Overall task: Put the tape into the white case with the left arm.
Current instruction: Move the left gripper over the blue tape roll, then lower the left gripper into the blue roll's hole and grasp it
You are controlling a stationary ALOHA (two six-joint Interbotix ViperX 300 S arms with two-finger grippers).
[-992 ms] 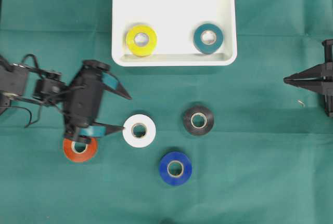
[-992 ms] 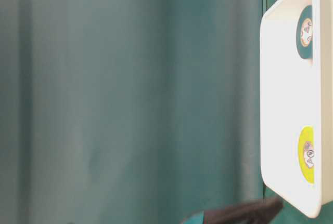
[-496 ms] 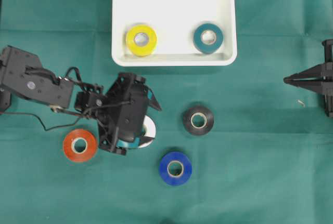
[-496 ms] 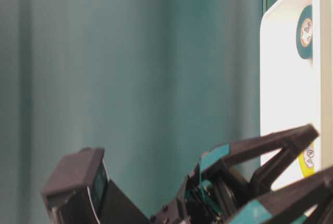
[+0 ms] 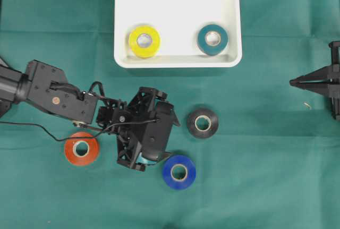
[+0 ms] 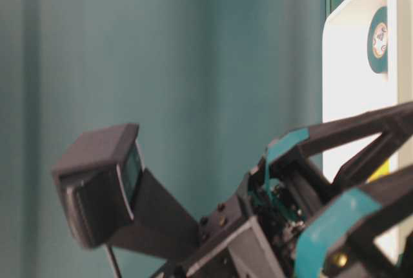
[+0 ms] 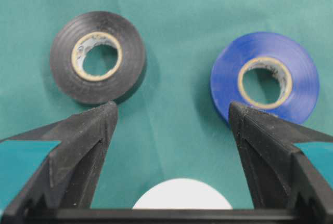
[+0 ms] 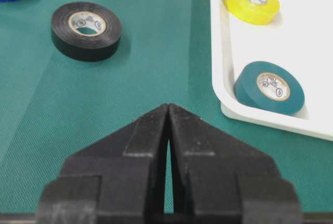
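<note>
Lying loose on the green tabletop (image 5: 255, 186): orange tape (image 5: 81, 149), then white tape (image 7: 182, 200) under the left gripper (image 7: 171, 122), fingers spreading wide, holding nothing, passing above it. Waiting beyond: white case (image 5: 178, 61). Resting far right: right gripper (image 8: 169, 115), fingers pressing together, empty.

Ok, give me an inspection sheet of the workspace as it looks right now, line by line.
Surface: green cloth, flat.
Job's things: white case holds a yellow roll and a teal roll. White roll lies on the cloth between the left tool's fingers, mostly hidden overhead. Black roll, blue roll and orange roll lie loose on the cloth.
Clutter: nothing seen.
Grippers: left tool open, over the white roll; right tool shut, at the right edge, holding nothing.
Cables: black cable trails from the left arm across the cloth.
Surroundings: green backdrop.
</note>
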